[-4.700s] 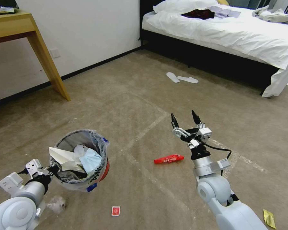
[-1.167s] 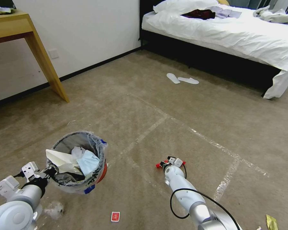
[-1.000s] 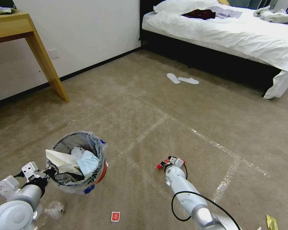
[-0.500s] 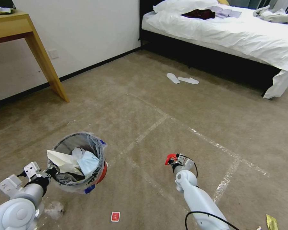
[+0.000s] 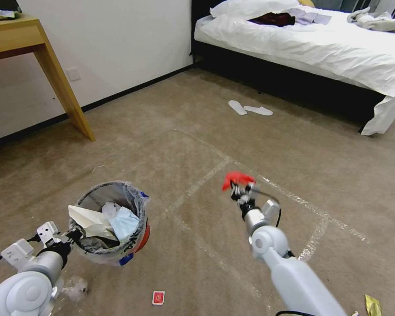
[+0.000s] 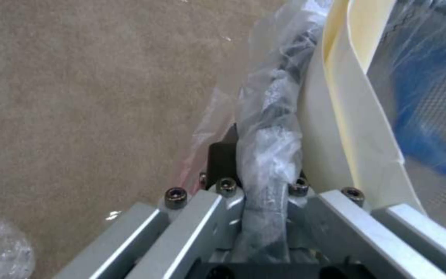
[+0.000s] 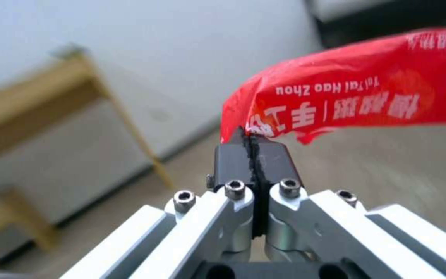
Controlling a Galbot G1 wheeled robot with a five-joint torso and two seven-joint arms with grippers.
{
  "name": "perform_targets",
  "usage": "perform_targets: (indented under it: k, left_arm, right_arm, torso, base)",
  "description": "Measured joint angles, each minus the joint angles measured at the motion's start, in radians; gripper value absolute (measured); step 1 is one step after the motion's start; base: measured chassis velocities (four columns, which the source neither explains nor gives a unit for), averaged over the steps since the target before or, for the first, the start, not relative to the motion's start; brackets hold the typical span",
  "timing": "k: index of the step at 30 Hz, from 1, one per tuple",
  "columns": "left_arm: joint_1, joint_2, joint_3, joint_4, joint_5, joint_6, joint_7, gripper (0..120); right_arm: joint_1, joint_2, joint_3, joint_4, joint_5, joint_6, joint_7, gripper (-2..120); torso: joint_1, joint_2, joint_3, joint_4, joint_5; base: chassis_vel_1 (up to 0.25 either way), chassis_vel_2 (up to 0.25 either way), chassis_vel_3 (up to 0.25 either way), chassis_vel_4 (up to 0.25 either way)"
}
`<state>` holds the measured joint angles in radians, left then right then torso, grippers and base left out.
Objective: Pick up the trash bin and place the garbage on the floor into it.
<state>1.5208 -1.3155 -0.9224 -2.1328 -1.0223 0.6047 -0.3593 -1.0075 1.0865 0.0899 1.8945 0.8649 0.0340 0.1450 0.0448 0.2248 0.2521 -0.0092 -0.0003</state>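
Observation:
The trash bin (image 5: 127, 245), dark mesh with a red base and a clear liner, hangs tilted at lower left above the floor (image 5: 184, 145). It holds white papers and a pale blue mask (image 5: 123, 221). My left gripper (image 5: 71, 235) is shut on its rim; the left wrist view shows the bagged rim (image 6: 267, 155) pinched between the fingers. My right gripper (image 5: 238, 188) is raised right of the bin, shut on a red wrapper (image 5: 237, 177). In the right wrist view the red wrapper (image 7: 347, 104) sticks out from the closed fingertips (image 7: 233, 157).
A small red packet (image 5: 158, 297), a clear crumpled plastic piece (image 5: 77, 287) and a yellow wrapper (image 5: 371, 305) lie on the carpet near me. White slippers (image 5: 249, 108) lie ahead before the bed (image 5: 320, 44). A wooden table (image 5: 35, 48) stands at left.
My right gripper went down to the red wrapper on the carpet, closed on it and has lifted it well above the floor. The bin stays held in my left gripper.

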Motion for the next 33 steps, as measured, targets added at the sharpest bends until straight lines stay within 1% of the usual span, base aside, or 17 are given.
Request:
perform_targets:
  k: [1, 2, 3, 4, 5, 6, 8, 9, 11, 12, 15, 16, 21, 27, 33]
  left_arm:
    - [0.000, 0.000, 0.000, 0.000, 0.000, 0.000, 0.000, 1]
    - [-0.002, -0.002, 0.001, -0.002, 0.000, 0.001, 0.000, 1]
    - [-0.002, -0.004, 0.001, -0.002, 0.000, 0.001, 0.000, 1]
    - [-0.002, -0.004, 0.001, -0.002, 0.000, 0.001, 0.000, 1]
    - [-0.003, -0.007, 0.003, -0.002, 0.001, 0.001, 0.000, 1]
    - [-0.003, -0.007, 0.003, -0.002, 0.001, 0.001, 0.000, 1]
    - [-0.006, -0.011, 0.007, 0.000, 0.006, 0.002, 0.000, 1]
    - [-0.006, -0.011, 0.007, 0.000, 0.006, 0.002, 0.000, 1]
    - [-0.009, -0.014, 0.012, 0.002, 0.009, 0.002, 0.000, 1]
    - [-0.009, -0.014, 0.012, 0.002, 0.009, 0.002, 0.000, 1]
    - [-0.011, -0.016, 0.015, 0.003, 0.011, 0.003, 0.000, 1]
    - [-0.011, -0.016, 0.015, 0.003, 0.011, 0.003, 0.000, 1]
    - [-0.012, -0.018, 0.017, 0.004, 0.014, 0.004, 0.000, 1]
    - [-0.014, -0.019, 0.018, 0.002, 0.014, 0.004, 0.000, 1]
    - [-0.020, -0.021, 0.023, 0.000, 0.014, 0.006, 0.000, 1]
  right_arm:
    - [0.000, 0.000, 0.000, 0.000, 0.000, 0.000, 0.000, 0]
    - [0.021, -0.056, -0.035, 0.068, 0.029, 0.028, -0.023, 0]
    - [0.037, -0.082, -0.057, 0.110, 0.051, 0.043, -0.040, 0]
    - [0.037, -0.082, -0.057, 0.110, 0.051, 0.043, -0.040, 0]
    - [0.062, -0.114, -0.092, 0.164, 0.079, 0.067, -0.065, 0]
    - [0.062, -0.114, -0.092, 0.164, 0.079, 0.067, -0.065, 0]
    - [0.110, -0.153, -0.165, 0.232, 0.119, 0.098, -0.105, 0]
    - [0.110, -0.153, -0.165, 0.232, 0.119, 0.098, -0.105, 0]
    - [0.179, -0.177, -0.267, 0.261, 0.140, 0.128, -0.145, 0]
    - [0.179, -0.177, -0.267, 0.261, 0.140, 0.128, -0.145, 0]
    - [0.266, -0.184, -0.382, 0.264, 0.147, 0.152, -0.182, 0]
    - [0.266, -0.184, -0.382, 0.264, 0.147, 0.152, -0.182, 0]
    - [0.371, -0.167, -0.491, 0.257, 0.157, 0.162, -0.192, 0]
    - [0.413, -0.147, -0.548, 0.253, 0.167, 0.160, -0.171, 0]
    - [0.430, -0.138, -0.582, 0.247, 0.188, 0.157, -0.172, 0]
  torso:
    - [0.000, 0.000, 0.000, 0.0000, 0.0000]
    - [0.000, 0.000, 0.000, 0.0000, 0.0002]
    - [0.000, 0.000, 0.000, -0.0002, 0.0004]
    - [0.000, 0.000, 0.000, -0.0002, 0.0004]
    - [0.000, 0.000, 0.000, 0.0000, 0.0002]
    - [0.000, 0.000, 0.000, 0.0000, 0.0002]
    - [0.000, 0.000, 0.000, 0.0001, 0.0003]
    - [0.000, 0.000, 0.000, 0.0001, 0.0003]
    - [0.000, 0.000, 0.000, 0.0001, 0.0003]
    - [0.000, 0.000, 0.000, 0.0001, 0.0003]
    - [0.000, 0.000, 0.000, 0.0001, 0.0003]
    - [0.000, 0.000, 0.000, 0.0001, 0.0003]
    - [0.000, 0.000, 0.000, 0.0001, 0.0002]
    - [0.000, 0.000, 0.000, 0.0001, 0.0002]
    - [0.000, 0.000, 0.000, -0.0001, 0.0002]
  base:
    - [0.000, 0.000, 0.000, 0.000]
    - [0.000, 0.000, 0.000, 0.000]
    - [0.000, 0.000, 0.000, 0.000]
    - [0.000, 0.000, 0.000, 0.000]
    - [0.000, 0.000, 0.000, 0.000]
    - [0.000, 0.000, 0.000, 0.000]
    - [0.000, 0.000, 0.000, 0.000]
    - [0.000, 0.000, 0.000, 0.000]
    - [0.000, 0.000, 0.000, 0.000]
    - [0.000, 0.000, 0.000, 0.000]
    - [0.000, 0.000, 0.000, 0.000]
    - [0.000, 0.000, 0.000, 0.000]
    - [0.000, 0.000, 0.000, 0.000]
    - [0.000, 0.000, 0.000, 0.000]
    - [0.000, 0.000, 0.000, 0.000]
